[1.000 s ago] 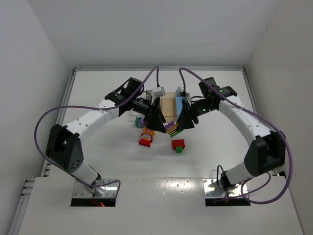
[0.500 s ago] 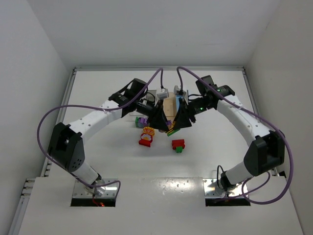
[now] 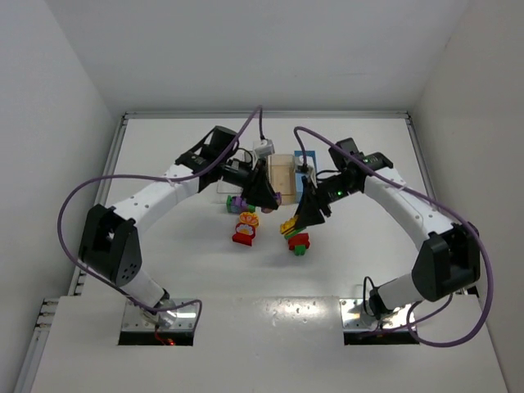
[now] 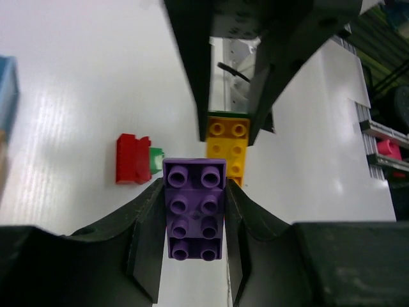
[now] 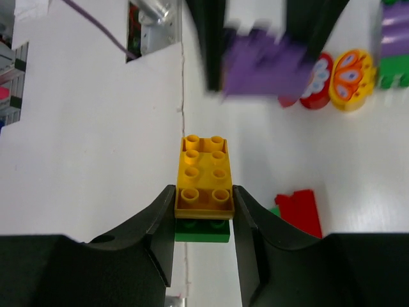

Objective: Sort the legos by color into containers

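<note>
Change in the last second: your grippers were nose to nose on one stack and now they're apart, each with a share.

Right gripper (image 5: 203, 199), the nearer one: jaws pinching the yellow brick (image 5: 203, 167), with a green brick (image 5: 202, 231) stuck under it. That's two colours in one grip, so it isn't sortable yet.

Left gripper (image 4: 194, 192), at the right one's 10 o'clock: it went from wide to clamped on the purple brick (image 4: 194, 220). I read that as the stack split. Purple is a single colour and ready for a bin.

Around, near to far:
- Red brick (image 3: 297, 239) with a small green piece touching it sits on the table (image 3: 164, 278), just beside the right gripper at its 6 o'clock. You'll need to split that one too.
- Loose red-and-yellow pieces (image 3: 245, 229) lie at the left gripper's 7 o'clock.
- Purple-green stack (image 3: 236, 201) is near the left gripper at its 9 o'clock.
- Tan bin (image 3: 282, 170) is just past the left gripper at 1 o'clock, with the light blue bin (image 3: 304, 157) beside it at 2 o'clock.

In the way: the left forearm covers the ground at the tan bin's 9 o'clock, and I can't pick out the clear or grey bin there. The right wrist hangs close to the blue bin. I can't tell what any bin holds.
</note>
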You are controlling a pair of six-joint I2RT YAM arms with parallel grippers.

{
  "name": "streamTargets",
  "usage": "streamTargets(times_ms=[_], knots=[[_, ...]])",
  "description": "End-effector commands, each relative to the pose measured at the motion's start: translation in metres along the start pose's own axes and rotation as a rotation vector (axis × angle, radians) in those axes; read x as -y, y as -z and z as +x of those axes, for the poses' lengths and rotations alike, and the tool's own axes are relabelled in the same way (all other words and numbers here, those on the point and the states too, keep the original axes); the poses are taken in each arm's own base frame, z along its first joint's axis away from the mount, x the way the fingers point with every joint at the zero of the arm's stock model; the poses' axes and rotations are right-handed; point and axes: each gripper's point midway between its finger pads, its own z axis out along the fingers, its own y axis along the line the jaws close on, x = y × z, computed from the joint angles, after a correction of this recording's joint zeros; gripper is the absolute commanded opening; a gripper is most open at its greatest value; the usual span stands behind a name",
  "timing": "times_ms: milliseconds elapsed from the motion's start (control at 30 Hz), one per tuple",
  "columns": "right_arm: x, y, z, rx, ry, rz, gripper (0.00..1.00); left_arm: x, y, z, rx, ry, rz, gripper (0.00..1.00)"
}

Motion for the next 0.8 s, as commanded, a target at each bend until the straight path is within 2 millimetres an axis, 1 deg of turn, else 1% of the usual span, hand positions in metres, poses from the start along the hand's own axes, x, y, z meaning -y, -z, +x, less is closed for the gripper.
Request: streamTargets(times_ms=[0,33,100,133,167,200,233,300,333,400,433,467,500,533,567,600,633,667,700,733,767], knots=[[-0.012,0.002,0.012,-0.015,0.046,-0.004,0.0,-0.004,0.023,-0.03,0.084,-0.081,-0.03,0.07],[-0.011,0.003,0.015,-0.015,0.034,0.001,0.0,-0.006,0.028,-0.034,0.093,-0.086,-0.041,0.07],[-0.012,0.005,0.022,-0.02,0.026,0.015,0.0,-0.027,0.043,-0.039,0.117,-0.071,-0.152,0.07],[-0.01,0.005,0.023,-0.027,0.026,0.022,0.0,-0.036,0.05,-0.045,0.135,-0.081,-0.214,0.07],[-0.008,0.007,0.026,-0.025,0.001,0.03,0.0,-0.052,0.056,-0.047,0.154,-0.057,-0.299,0.07],[-0.007,0.007,0.024,-0.019,0.0,0.036,0.0,-0.087,0.074,-0.042,0.161,-0.026,-0.52,0.07],[-0.001,0.012,0.023,-0.004,-0.021,0.058,0.0,-0.106,0.085,-0.036,0.154,-0.007,-0.638,0.07],[0.008,0.016,0.01,0.042,-0.058,0.089,0.0,-0.136,0.108,-0.032,0.171,0.022,-0.852,0.07],[0.016,0.02,0.005,0.064,-0.082,0.113,0.0,-0.15,0.126,-0.029,0.176,0.042,-0.984,0.09],[0.027,0.025,-0.009,0.114,-0.131,0.137,0.0,-0.165,0.132,-0.019,0.152,0.069,-1.054,0.13],[0.032,0.026,-0.01,0.126,-0.157,0.147,0.0,-0.178,0.139,-0.006,0.134,0.112,-1.129,0.15],[0.041,0.031,-0.02,0.159,-0.153,0.162,0.0,-0.182,0.137,-0.002,0.12,0.117,-1.143,0.17],[0.041,0.032,-0.028,0.179,-0.194,0.166,0.0,-0.188,0.14,0.004,0.106,0.128,-1.175,0.17],[0.048,0.035,-0.032,0.195,-0.216,0.178,0.0,-0.194,0.141,0.015,0.096,0.164,-1.202,0.17],[0.05,0.039,-0.036,0.217,-0.233,0.182,0.0,-0.204,0.141,0.026,0.067,0.184,-1.231,0.17],[0.055,0.04,-0.043,0.237,-0.259,0.184,0.0,-0.208,0.141,0.031,0.061,0.204,-1.243,0.18],[0.06,0.043,-0.046,0.253,-0.275,0.184,0.0,-0.211,0.14,0.036,0.056,0.223,-1.253,0.19],[0.059,0.043,-0.049,0.263,-0.281,0.174,0.0,-0.218,0.137,0.043,0.043,0.232,-1.252,0.22],[0.065,0.047,-0.054,0.282,-0.304,0.183,0.0,-0.221,0.135,0.047,0.032,0.239,-1.252,0.23],[0.068,0.045,-0.053,0.285,-0.322,0.181,0.0,-0.223,0.134,0.051,0.022,0.245,-1.251,0.26],[0.069,0.051,-0.059,0.303,-0.32,0.181,0.0,-0.226,0.135,0.051,0.02,0.246,-1.262,0.39]])
